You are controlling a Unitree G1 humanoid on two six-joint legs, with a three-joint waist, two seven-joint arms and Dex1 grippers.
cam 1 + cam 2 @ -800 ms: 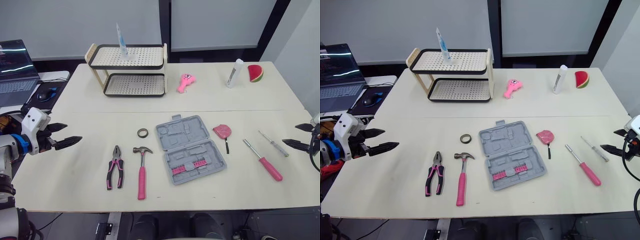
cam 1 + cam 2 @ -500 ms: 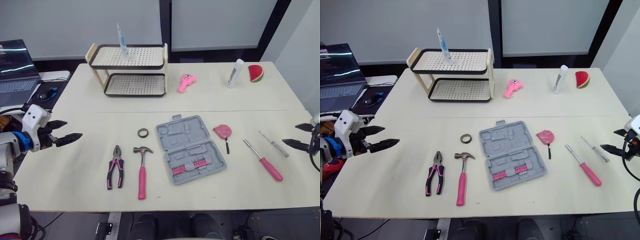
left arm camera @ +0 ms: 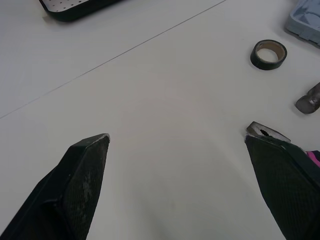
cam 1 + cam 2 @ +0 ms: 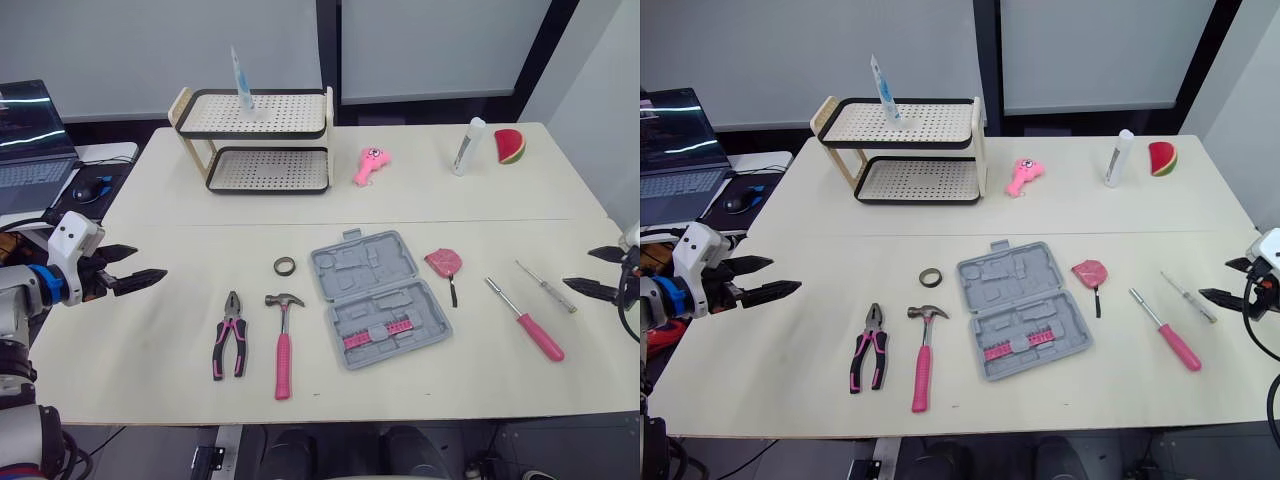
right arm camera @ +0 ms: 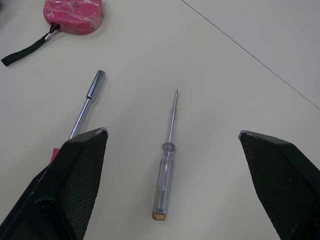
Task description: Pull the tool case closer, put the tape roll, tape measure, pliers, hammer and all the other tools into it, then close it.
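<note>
Where the left hand (image 3: 176,137) overlaps them, pliers (image 3: 266,132) barely show.

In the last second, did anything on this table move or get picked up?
Hardly anything. The left end effector wavered slightly and ended about where it began, open and empty. The right end effector stayed still, open. Tool case, pliers and hammer have not moved.

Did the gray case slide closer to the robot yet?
No. The case lies in the same spot as before, between the hammer and the tape measure.
</note>
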